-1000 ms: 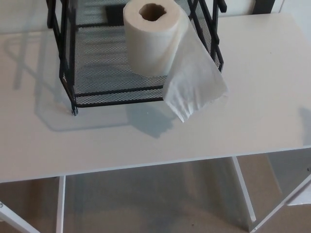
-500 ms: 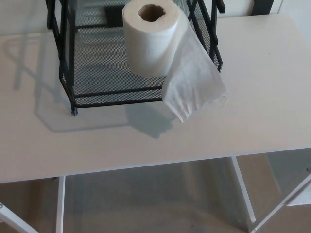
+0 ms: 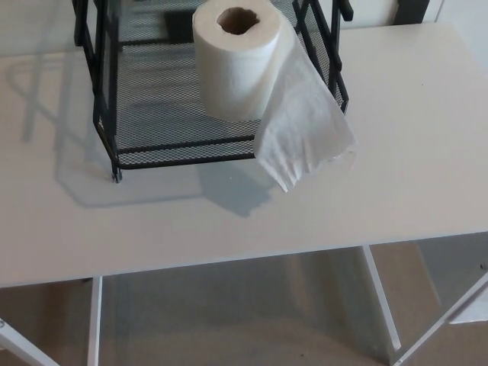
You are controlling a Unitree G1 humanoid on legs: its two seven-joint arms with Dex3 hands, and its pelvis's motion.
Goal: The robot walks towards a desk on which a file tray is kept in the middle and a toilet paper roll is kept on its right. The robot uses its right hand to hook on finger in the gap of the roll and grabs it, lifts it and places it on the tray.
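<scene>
A white toilet paper roll (image 3: 235, 65) stands upright on the black wire mesh file tray (image 3: 152, 145), its cardboard core hole facing up. A loose sheet (image 3: 305, 130) trails off the roll, hangs over the tray's front right corner and ends above the desk. The tray sits at the back middle of the white desk (image 3: 229, 221). Neither of my hands shows in the head view.
The desk's front edge runs across the lower picture, with its white legs and frame (image 3: 381, 297) and the floor below. The tray's upright black posts (image 3: 97, 69) rise at its corners, with an upper tier partly visible at the top.
</scene>
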